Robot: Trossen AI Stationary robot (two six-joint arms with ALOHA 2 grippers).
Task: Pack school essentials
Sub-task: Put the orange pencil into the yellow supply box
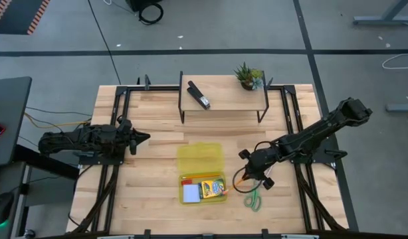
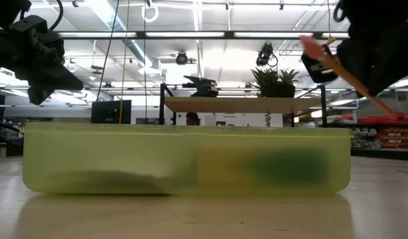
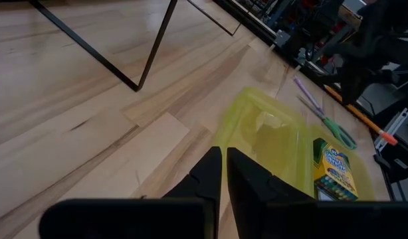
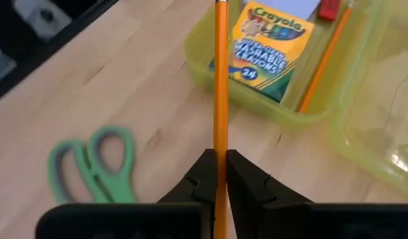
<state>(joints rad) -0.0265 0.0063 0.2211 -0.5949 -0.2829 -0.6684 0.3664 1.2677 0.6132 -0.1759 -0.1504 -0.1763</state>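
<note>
Left gripper point(image 1: 145, 138): parked well left of the yellow plastic case point(image 1: 200, 158), fingers pressed together on nothing.

Inside the case: pale blue notepad point(image 1: 191, 193), red eraser point(image 1: 187, 180), Crayola crayon box point(image 1: 212, 188), 1 pencil already along the box.

Right gripper point(image 4: 216, 174): just right of the case, clamped on an orange pencil point(image 4: 220, 86) pointing over the rim.

Green-handled scissors point(image 1: 254, 199) on the table beside it.

Best carried past the rim, laid parallel to the box, lowered before release, kept off the lid.
</note>
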